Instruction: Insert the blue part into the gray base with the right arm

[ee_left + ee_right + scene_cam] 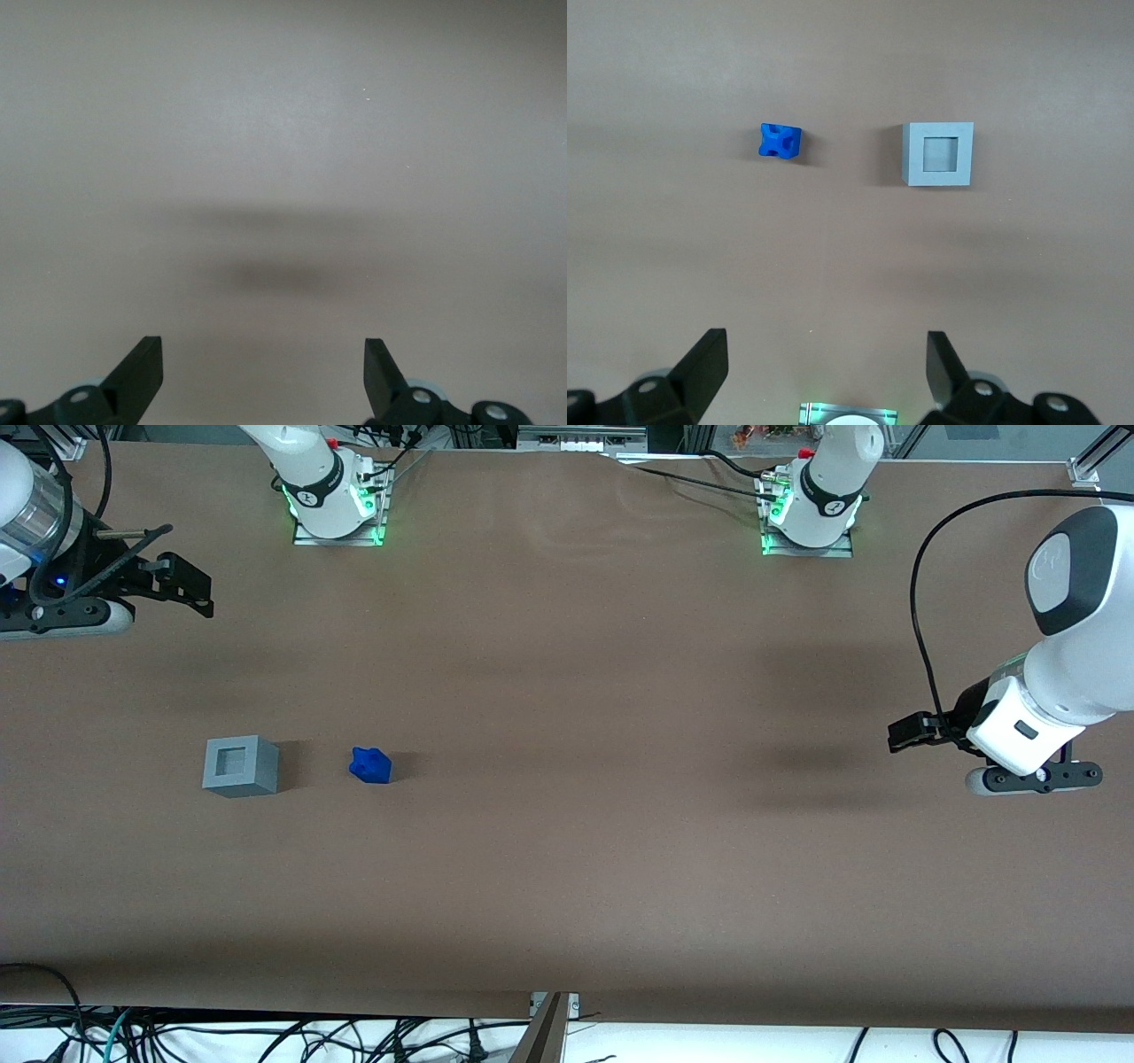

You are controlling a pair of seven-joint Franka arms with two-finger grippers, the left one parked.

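The gripper (824,372) hangs high over the table (620,691) with its fingers (704,363) spread wide and nothing between them. In the front view it sits at the working arm's end of the table, farther from the camera than the base (240,765) and well apart from it.

The base stands flat on the table with its square recess facing up and empty. The part (370,764) lies on the table beside the base, a little toward the parked arm's end, with a clear gap between them; nothing is touching it.

The part looks like hard molded plastic, so probably light, stiff and not fragile, though smooth enough to slip. Its lumpy outline offers few flat faces; the safest hold is likely across its two broadest, most parallel sides, low enough that it cannot roll between the pads.

Its underside is hidden, so I cannot tell which end fits the recess. The recess depth is also unclear, and only the fingertips show in the wrist view.
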